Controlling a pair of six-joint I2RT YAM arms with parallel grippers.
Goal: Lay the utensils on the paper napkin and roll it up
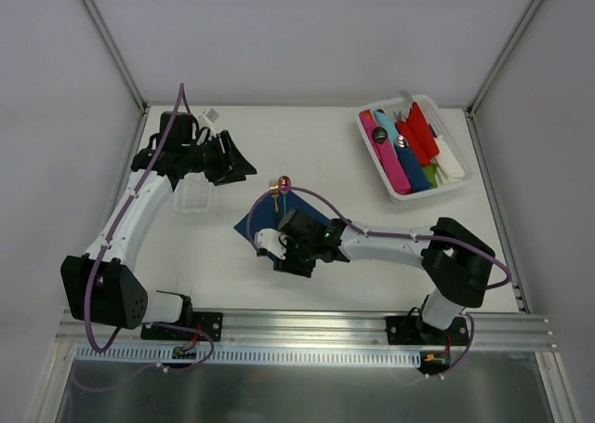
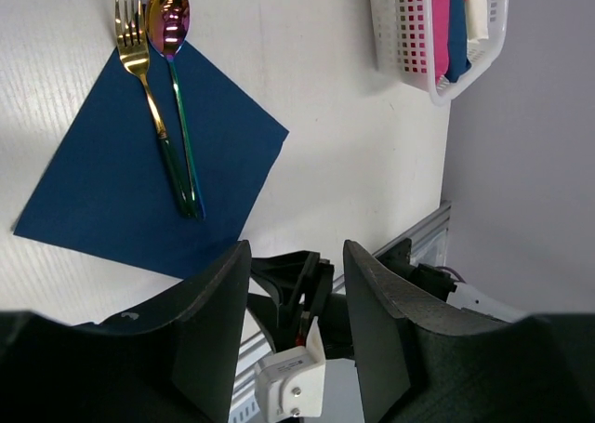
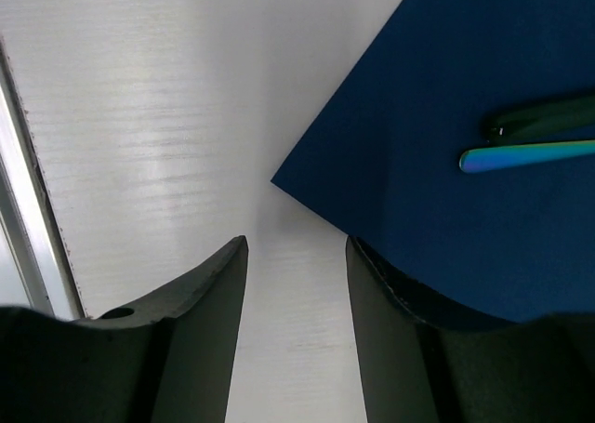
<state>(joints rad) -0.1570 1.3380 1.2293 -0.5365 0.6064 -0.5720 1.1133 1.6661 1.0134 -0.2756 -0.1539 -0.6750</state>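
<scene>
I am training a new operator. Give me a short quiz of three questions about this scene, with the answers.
1. True or false: the fork and the spoon lie side by side on the napkin.
2. Where do their heads lie? A) past one corner of the napkin, over the bare table; B) at the napkin's middle; C) under the napkin.
3. What do the open jaws of the right arm hold?

Key: 1 true. 2 A. 3 nothing; they stand apart over the table, close to a napkin corner.
</scene>
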